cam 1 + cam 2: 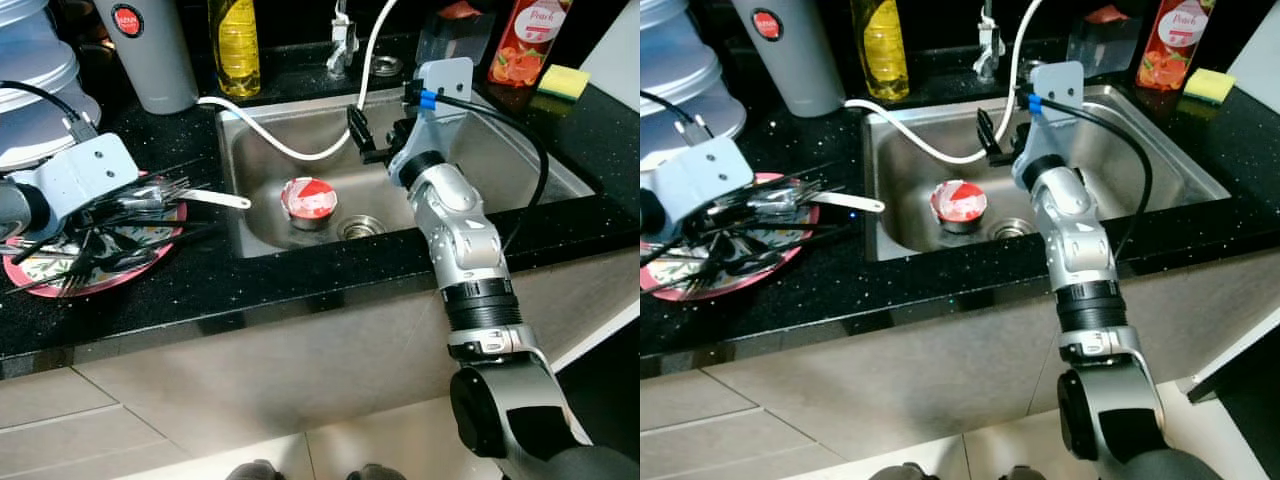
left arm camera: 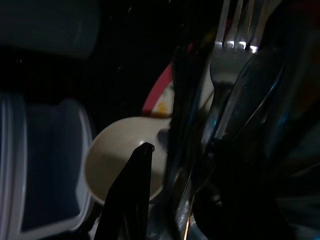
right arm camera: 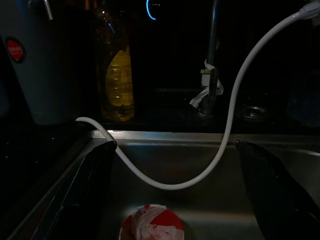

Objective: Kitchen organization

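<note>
On the counter left of the sink (image 1: 520, 165) lies a red plate (image 1: 100, 285) with black cutlery on it. My left gripper (image 1: 170, 205) hovers over that plate, its fingers among a bundle of cutlery (image 1: 165, 188): metal forks (image 2: 240, 30) and a white spoon (image 2: 117, 155) whose handle pokes out over the sink edge. A small red cup with a crumpled foil lid (image 1: 308, 198) stands on the sink floor beside the drain (image 1: 360, 227). My right gripper (image 1: 368, 138) hangs open above the middle of the sink, behind the cup (image 3: 151, 223) and apart from it.
A white hose (image 1: 290, 148) loops from the faucet (image 1: 343, 40) through the sink behind the right gripper. Behind the sink stand a grey tumbler (image 1: 150, 50), a yellow oil bottle (image 1: 235, 45), a peach bottle (image 1: 525, 40) and a sponge (image 1: 563, 82). Stacked plastic containers (image 1: 35, 70) sit far left.
</note>
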